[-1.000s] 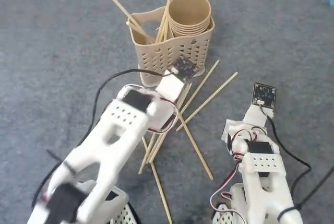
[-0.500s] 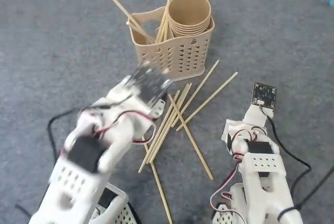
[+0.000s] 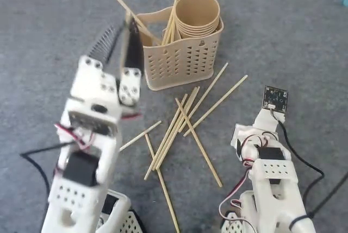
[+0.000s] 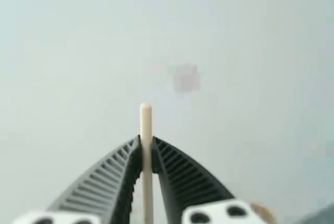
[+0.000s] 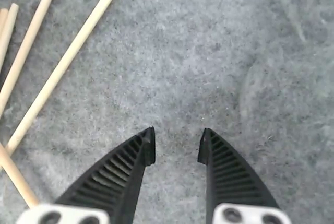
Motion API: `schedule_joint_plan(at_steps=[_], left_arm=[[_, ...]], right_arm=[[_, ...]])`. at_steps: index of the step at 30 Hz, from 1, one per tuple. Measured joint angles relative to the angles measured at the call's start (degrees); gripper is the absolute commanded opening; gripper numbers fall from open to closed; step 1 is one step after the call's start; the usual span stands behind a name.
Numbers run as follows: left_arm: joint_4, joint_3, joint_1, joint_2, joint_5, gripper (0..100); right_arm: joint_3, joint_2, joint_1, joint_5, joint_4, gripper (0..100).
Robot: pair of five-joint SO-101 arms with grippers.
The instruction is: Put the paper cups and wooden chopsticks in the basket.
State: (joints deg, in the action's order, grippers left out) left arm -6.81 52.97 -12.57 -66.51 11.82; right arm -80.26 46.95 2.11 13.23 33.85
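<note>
The beige slotted basket (image 3: 182, 59) stands at the back of the table, with a stack of paper cups (image 3: 198, 11) and a few wooden chopsticks (image 3: 175, 2) in it. Several more chopsticks (image 3: 182, 121) lie loose on the grey mat in front of it. My left gripper (image 4: 146, 140) is raised and tilted upward, shut on one chopstick (image 4: 145, 122) whose tip sticks out past the jaws. In the high view the left gripper (image 3: 128, 32) is just beside the basket's left wall. My right gripper (image 5: 176, 145) hangs open over bare mat, with loose chopsticks (image 5: 68, 57) off to one side.
The grey mat (image 3: 49, 54) covers the whole table. The right arm (image 3: 270, 162) stands at the front right, clear of the chopstick pile. One single chopstick (image 3: 140, 135) lies apart, near the left arm's body (image 3: 89, 130).
The left arm has lifted off the chopstick pile and swung up and left, ending beside the basket with a chopstick in its jaws. The right arm has not moved.
</note>
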Motion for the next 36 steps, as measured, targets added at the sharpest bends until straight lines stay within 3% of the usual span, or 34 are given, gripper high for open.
schedule_joint_plan(at_steps=[9, 16, 29, 36], left_arm=[[17.67, -14.95, 4.31, 19.6, -3.43, 1], [18.64, -26.81, 4.31, 35.52, -7.38, 1], [18.73, -35.43, 3.78, 58.9, -7.38, 2], [15.91, -32.62, 3.78, 57.93, -6.77, 29]], right_arm=[[0.0, 0.0, 0.0, 0.0, 0.0, 15.1], [0.0, 0.0, 0.0, 0.0, 0.0, 15.1], [0.0, 0.0, 0.0, 0.0, 0.0, 15.1], [0.0, 0.0, 0.0, 0.0, 0.0, 15.1]])
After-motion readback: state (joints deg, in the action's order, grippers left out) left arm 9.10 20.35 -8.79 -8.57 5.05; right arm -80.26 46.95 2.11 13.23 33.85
